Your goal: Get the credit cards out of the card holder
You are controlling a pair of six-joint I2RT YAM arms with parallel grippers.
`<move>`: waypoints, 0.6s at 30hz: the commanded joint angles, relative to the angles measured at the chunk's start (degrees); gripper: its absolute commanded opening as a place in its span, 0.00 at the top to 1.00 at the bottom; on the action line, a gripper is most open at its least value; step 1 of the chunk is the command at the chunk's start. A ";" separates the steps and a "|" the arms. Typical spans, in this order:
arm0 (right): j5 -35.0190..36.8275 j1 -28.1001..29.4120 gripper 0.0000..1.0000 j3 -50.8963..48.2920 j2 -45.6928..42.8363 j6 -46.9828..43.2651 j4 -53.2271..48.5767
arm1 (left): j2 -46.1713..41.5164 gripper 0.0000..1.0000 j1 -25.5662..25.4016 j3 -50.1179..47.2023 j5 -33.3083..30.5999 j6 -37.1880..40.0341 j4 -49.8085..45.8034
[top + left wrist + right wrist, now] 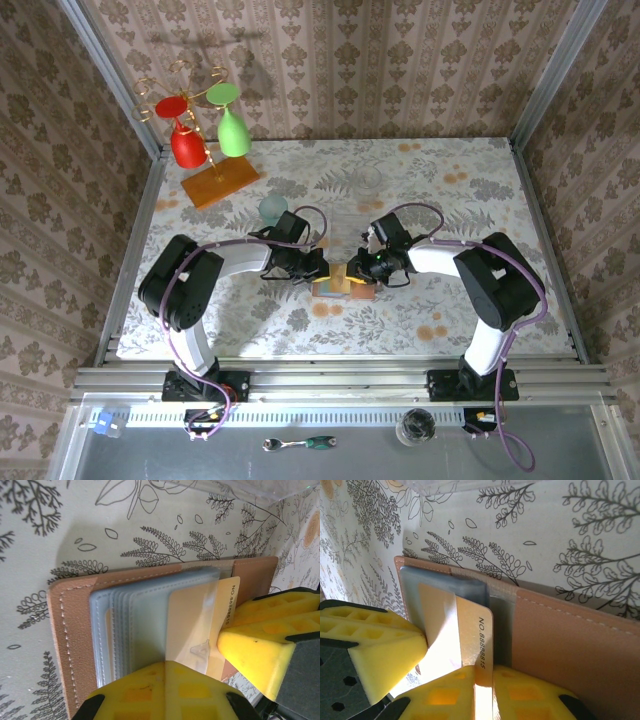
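Here the left gripper (165, 682), fingers together, pins the open card holder (70, 630) to the table (450, 200) so it can't slide, while the right gripper (484, 676) closes on the half-out orange-tan credit card (472, 625) (number edge showing) for the pull.

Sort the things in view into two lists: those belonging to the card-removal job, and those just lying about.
Job: card holder, orange-tan card, left gripper, right gripper.
Lying about: wooden rack, red glass, green glass, pale round object, small hand tool.
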 commanded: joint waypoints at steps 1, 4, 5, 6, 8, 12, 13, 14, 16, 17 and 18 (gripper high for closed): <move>-0.01 -0.72 0.87 -0.96 0.12 0.14 -1.26 | -0.68 0.99 0.10 -1.37 -1.08 1.00 -2.22; 0.19 -1.27 0.88 -1.19 -0.57 -0.44 -2.32 | -0.61 0.99 0.08 -1.45 -1.03 1.07 -2.40; 0.19 -1.51 0.88 -1.40 -1.12 -0.64 -2.54 | -0.68 0.99 0.09 -1.45 -1.06 1.00 -2.40; 0.19 -1.70 0.89 -1.55 -1.41 -0.82 -2.72 | -0.70 1.00 0.09 -1.53 -1.10 0.91 -2.48; 0.30 -2.12 0.89 -1.77 -2.20 -1.16 -3.21 | -0.78 0.99 0.09 -1.65 -1.11 0.88 -2.49; 0.41 -2.84 0.91 -2.08 -3.50 -2.04 -4.39 | -0.79 0.99 0.12 -1.63 -1.15 0.67 -2.49; 0.43 -3.02 0.92 -2.12 -3.86 -2.26 -4.81 | -0.79 0.99 0.08 -1.52 -1.03 0.65 -2.49; 0.46 -3.09 0.92 -2.12 -4.22 -2.37 -5.30 | -0.79 0.99 0.08 -1.52 -1.02 0.65 -2.50; 0.70 -3.29 0.92 -2.12 -5.02 -2.63 -6.01 | -0.87 0.99 0.12 -1.47 -0.97 0.51 -2.69; 0.72 -3.31 0.92 -2.17 -5.42 -2.79 -6.38 | -1.09 0.99 0.12 -1.40 -0.95 0.30 -2.66; 0.79 -3.42 0.92 -2.12 -5.79 -2.90 -6.82 | -1.24 0.99 0.09 -1.22 -0.85 0.22 -2.59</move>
